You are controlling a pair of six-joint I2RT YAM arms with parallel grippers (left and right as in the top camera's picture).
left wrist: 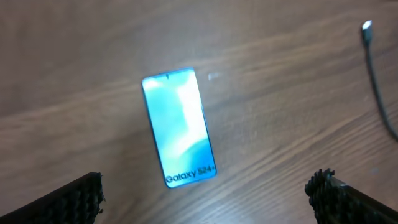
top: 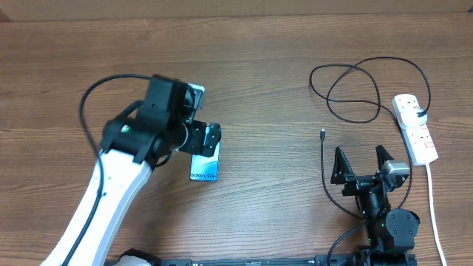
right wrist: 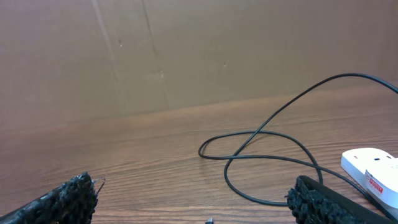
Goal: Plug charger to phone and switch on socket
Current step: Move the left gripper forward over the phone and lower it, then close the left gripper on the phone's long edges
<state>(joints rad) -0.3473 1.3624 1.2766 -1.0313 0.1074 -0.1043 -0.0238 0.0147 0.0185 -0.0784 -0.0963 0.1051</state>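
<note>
The phone (top: 205,170) lies flat on the wooden table, screen up, with "Galaxy S24+" text; it also shows in the left wrist view (left wrist: 179,127). My left gripper (top: 212,138) hovers over the phone's far end, open and empty, with its fingers (left wrist: 211,199) wide apart. The charger cable (top: 355,81) lies looped at the right. Its connector tip (top: 323,134) lies free on the table, just ahead of my right gripper (top: 362,159), which is open and empty. The cable loop (right wrist: 267,155) and tip (right wrist: 210,219) show in the right wrist view. The white socket strip (top: 414,127) lies at the far right.
The strip's thick white cord (top: 434,214) runs down the right side toward the front edge. The strip's end shows in the right wrist view (right wrist: 373,174). A brown wall (right wrist: 186,50) stands behind the table.
</note>
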